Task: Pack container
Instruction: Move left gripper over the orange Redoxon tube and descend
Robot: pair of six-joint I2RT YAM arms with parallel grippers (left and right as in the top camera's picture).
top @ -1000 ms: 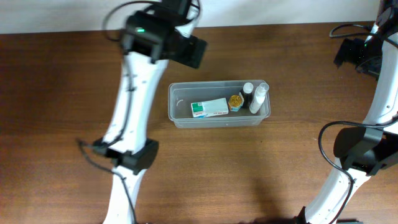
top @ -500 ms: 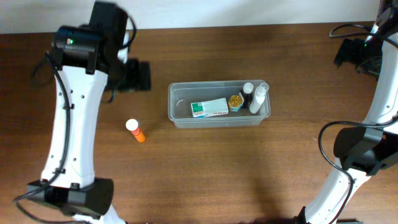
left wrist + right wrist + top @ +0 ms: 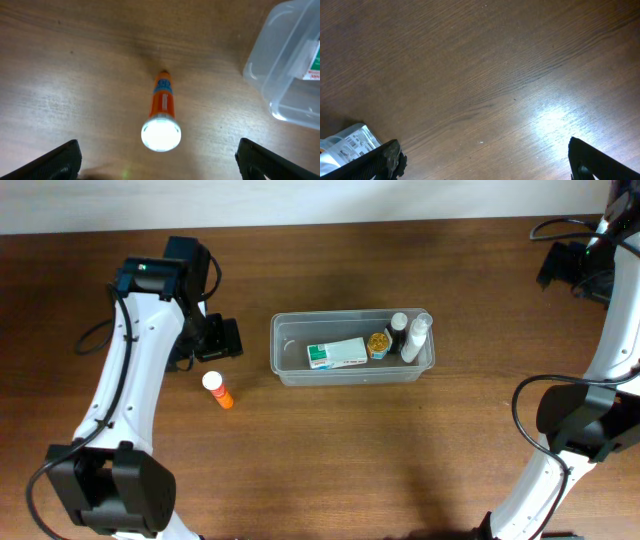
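The clear plastic container (image 3: 352, 372) sits mid-table and holds a green-and-white box (image 3: 336, 353), a small yellow jar (image 3: 378, 343), a dark bottle with a white cap and a white bottle (image 3: 412, 338). An orange bottle with a white cap (image 3: 217, 390) stands on the wood to the container's left. My left gripper (image 3: 218, 340) hangs open and empty just above and behind that bottle; in the left wrist view the bottle (image 3: 162, 116) is between the spread fingers (image 3: 159, 162), with the container's corner (image 3: 280, 75) at right. My right gripper (image 3: 566, 266) is open and empty at the far right, above bare wood (image 3: 485, 160).
Both arms' bases and cables stand at the table's near side, left (image 3: 110, 490) and right (image 3: 575, 425). A corner of the container's contents (image 3: 345, 142) shows at the lower left of the right wrist view. A white wall runs along the table's far edge.
My left arm swung from over the container's left end out to the left and down, uncovering the orange bottle, and now hangs over it. The right arm has not moved.
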